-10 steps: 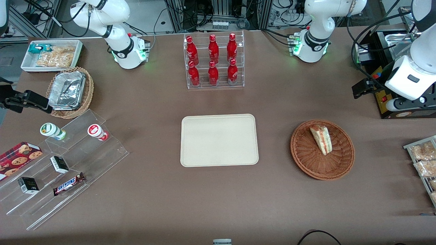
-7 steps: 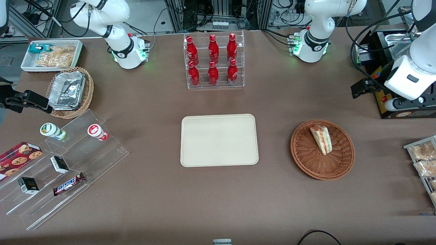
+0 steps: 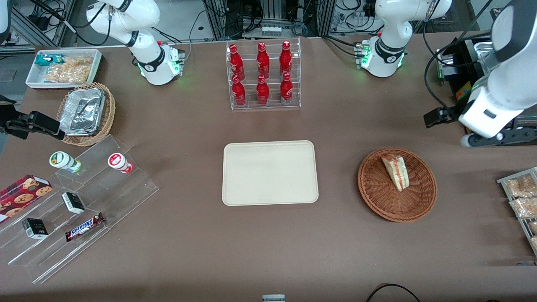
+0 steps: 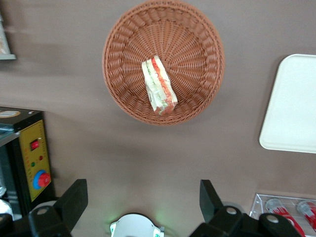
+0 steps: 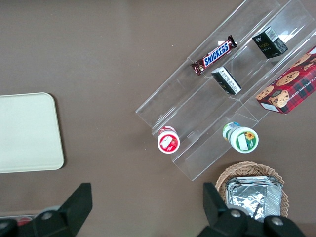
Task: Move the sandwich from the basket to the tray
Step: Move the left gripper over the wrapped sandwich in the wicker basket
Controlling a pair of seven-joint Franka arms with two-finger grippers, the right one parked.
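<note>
The sandwich (image 3: 396, 171), a pale wedge with red and orange layers, lies in the round reddish-brown basket (image 3: 377, 193) toward the working arm's end of the table. The wrist view shows the sandwich (image 4: 159, 86) lying across the middle of the basket (image 4: 197, 39). The flat cream tray (image 3: 269, 173) sits mid-table, beside the basket, with nothing on it. My gripper (image 4: 143, 191) hangs high over bare table, farther from the front camera than the basket and apart from it. It is open, with nothing between its fingers (image 4: 74, 197).
An acrylic rack of red bottles (image 3: 263, 75) stands farther from the front camera than the tray. A black control box (image 4: 29, 158) sits near my gripper. Packets on a rack (image 3: 522, 197) lie at the working arm's table end. A tiered acrylic snack stand (image 3: 79, 205) is at the parked arm's end.
My arm has swung a little toward the basket and nearer the front camera. The sandwich, basket and tray have not moved.
</note>
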